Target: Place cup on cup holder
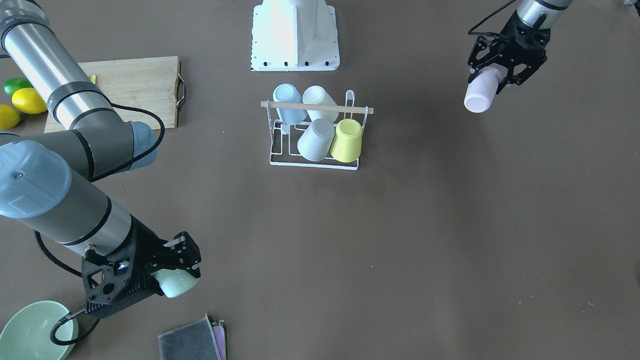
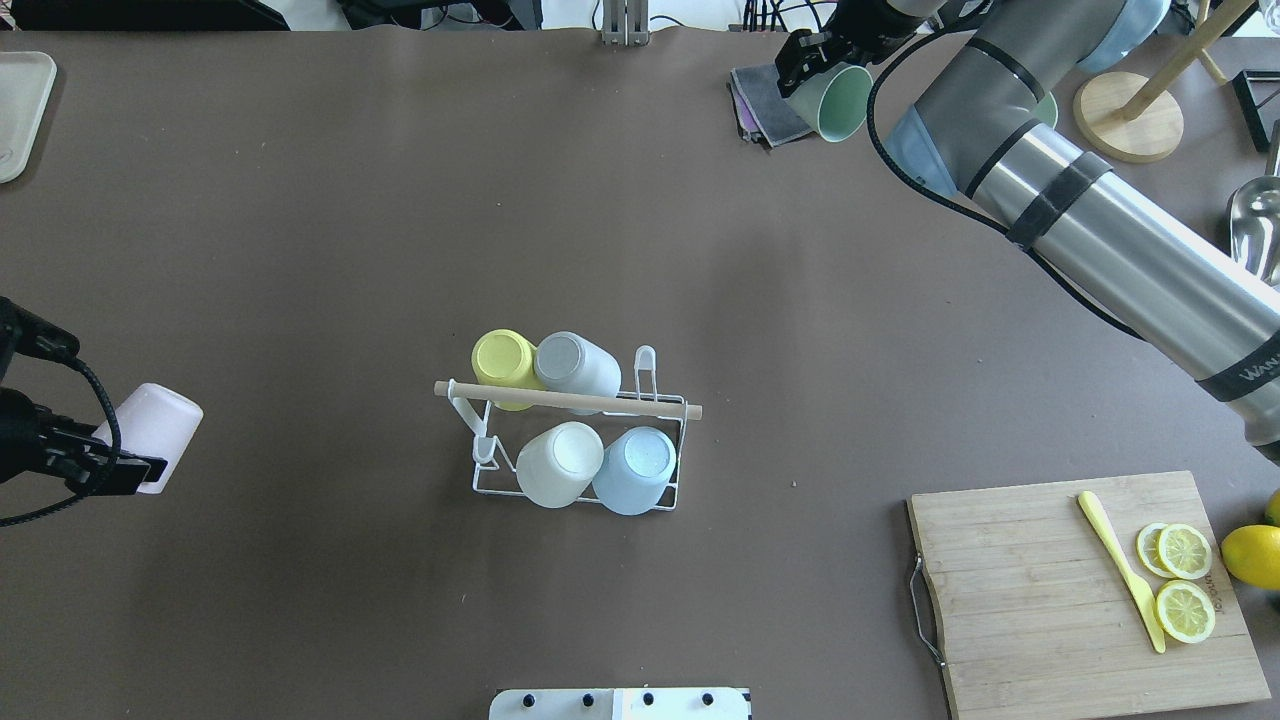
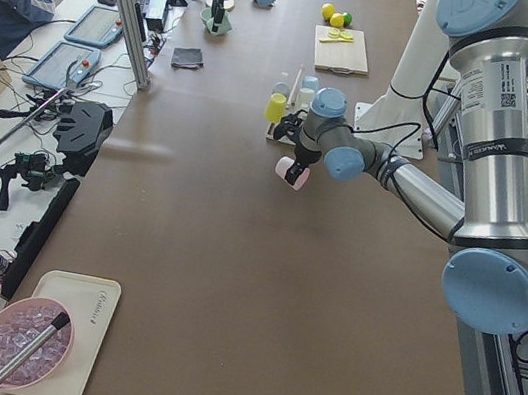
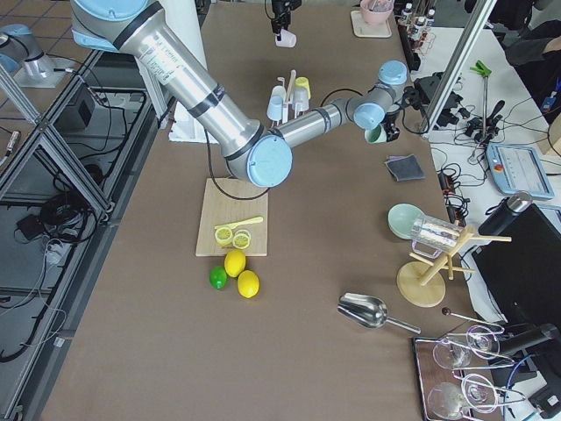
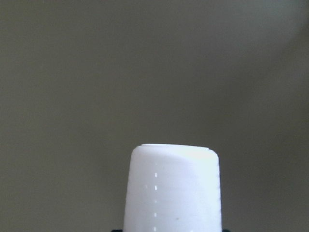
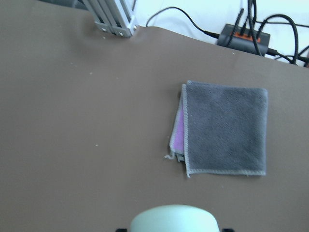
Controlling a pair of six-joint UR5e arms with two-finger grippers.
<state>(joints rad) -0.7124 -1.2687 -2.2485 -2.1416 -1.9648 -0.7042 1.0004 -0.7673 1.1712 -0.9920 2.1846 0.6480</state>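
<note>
The white wire cup holder point(image 1: 314, 164) with its wooden rod point(image 2: 568, 400) stands mid-table and carries several upturned cups: yellow point(image 1: 348, 140), grey point(image 1: 317, 139), white point(image 1: 320, 99) and blue point(image 1: 287, 100). Far off at the table's left side, my left gripper point(image 1: 494, 80) is shut on a pale pink cup point(image 1: 481, 91), held above the table; the same cup point(image 2: 155, 432) shows in the overhead view and fills the left wrist view point(image 5: 172, 188). On the far right, my right gripper point(image 1: 176, 274) is shut on a mint green cup point(image 2: 838, 100), lifted above the table beside the folded cloths.
A wooden cutting board point(image 2: 1080, 590) bears a yellow knife and lemon slices, with lemons and a lime point(image 1: 17, 86) beside it. A green bowl point(image 1: 30, 332) and folded grey and pink cloths point(image 1: 192, 340) lie near the right gripper. The white robot base point(image 1: 295, 35) stands behind the holder.
</note>
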